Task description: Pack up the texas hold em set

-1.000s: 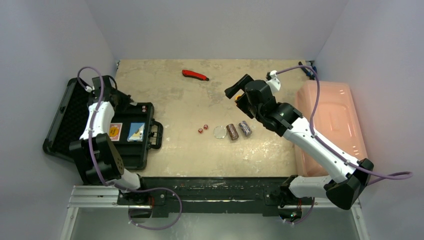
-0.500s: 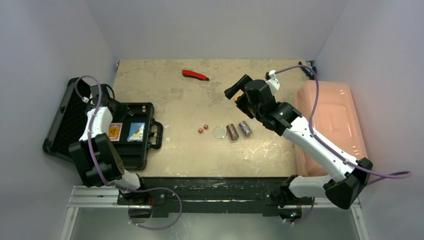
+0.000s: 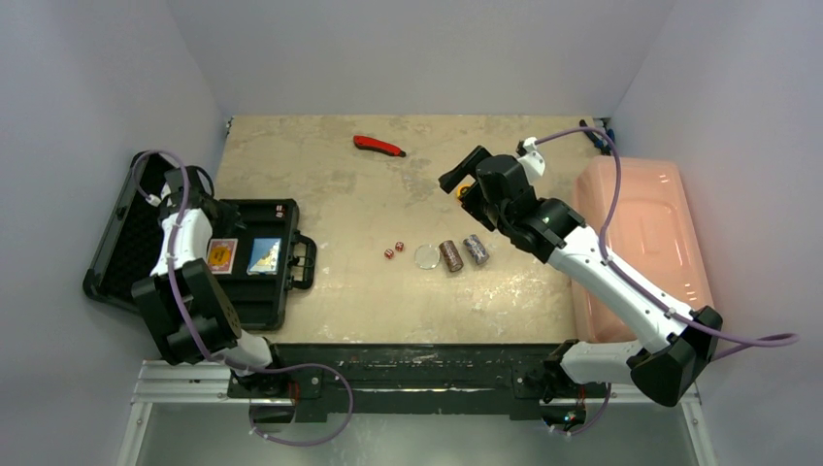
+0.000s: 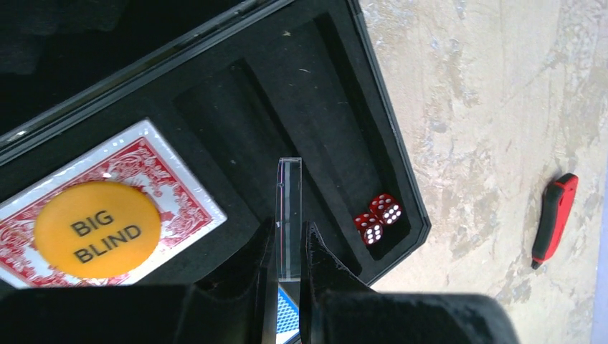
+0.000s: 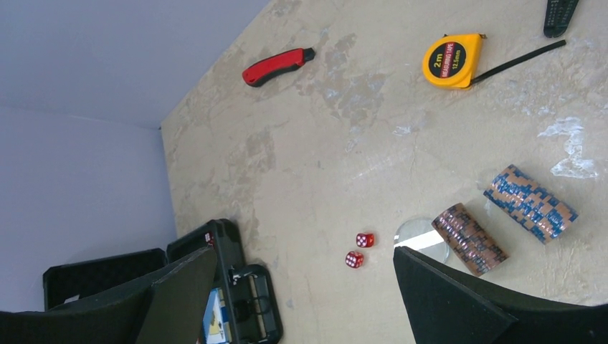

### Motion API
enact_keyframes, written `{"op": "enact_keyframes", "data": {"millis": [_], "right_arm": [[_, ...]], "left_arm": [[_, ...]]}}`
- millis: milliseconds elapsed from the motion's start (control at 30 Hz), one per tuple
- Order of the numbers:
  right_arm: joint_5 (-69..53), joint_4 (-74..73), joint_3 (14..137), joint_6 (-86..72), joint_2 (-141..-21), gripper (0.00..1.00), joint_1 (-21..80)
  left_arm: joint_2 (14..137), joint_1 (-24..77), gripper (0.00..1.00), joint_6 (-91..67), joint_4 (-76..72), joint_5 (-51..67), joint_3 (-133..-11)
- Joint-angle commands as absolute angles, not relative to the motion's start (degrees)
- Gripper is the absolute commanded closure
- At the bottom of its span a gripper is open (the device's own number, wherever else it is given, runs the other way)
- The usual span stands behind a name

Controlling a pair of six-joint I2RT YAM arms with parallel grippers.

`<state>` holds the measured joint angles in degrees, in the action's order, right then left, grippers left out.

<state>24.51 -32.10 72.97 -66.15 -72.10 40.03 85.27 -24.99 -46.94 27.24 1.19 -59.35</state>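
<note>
1. L gripper [image 4: 289, 240] is clamped on a clear disc [image 4: 289, 193]. The disc is held edge-on, thin rim up, right over the open case [image 4: 301, 79].
2. The case sits at the table's [image 5: 323, 143] left side, lid thrown back, with long grooves in the foam. A card deck [image 4: 179, 172] lies in its pocket w/ an orange BIG BLIND button [image 4: 97, 229] on top. Two dice [image 4: 378, 217] sit at the end of the outer groove.
3. Step in hand, I reckon: set the disc into a free groove. It hangs over a middle groove and isn't touching the foam, as far as I can tell.
4. To do it well, I square the wrist so the disc matches the groove, then go down slow & straight. I let go only once the rim rests on foam. Dropped from height, it prob. rolls or tips.
5. I keep the fingers off the dice and the deck. Knocking the button loose is the main risk.
6. R gripper [image 5: 305, 265] has its jaws wide apart and holds nothing, hovering above the table. Not yet packed there: 2 chip rolls [image 5: 469, 239], a second disc [image 5: 416, 233] just beside one roll, and loose dice [image 5: 358, 249].
7. I leave the tape measure [image 5: 450, 61] and red-handled tool [image 5: 276, 66] out, since they're not part of the set.
</note>
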Motion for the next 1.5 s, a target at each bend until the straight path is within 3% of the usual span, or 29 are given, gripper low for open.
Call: {"op": "enact_keyframes", "data": {"millis": [0,400,833,1267,1467], "right_arm": [[25.3,-31.7,72.4,-65.3,-71.5,0.01,39.6],[23.8,-31.5,72.1,-64.4,-72.2,0.01,39.4],[20.9,-31.1,72.1,-62.2,-72.3,0.01,39.3],[20.0,-33.9,72.6,-62.8,-71.7,0.01,39.4],[20.6,-34.5,72.6,-62.6,-70.7,0.01,39.4]], "left_arm": [[81.7,-25.6,1.00,-45.9,28.7,-1.7,-60.4],[72.9,-25.6,1.00,-34.5,41.2,-9.5,-58.5],[89.0,-21.4,1.00,-18.8,53.6,-26.1,-70.5],[92.4,-16.1,1.00,-16.5,54.7,-35.3,-71.3],[92.9,-16.0,0.92,-16.7,55.0,-35.3,-71.5]]}}
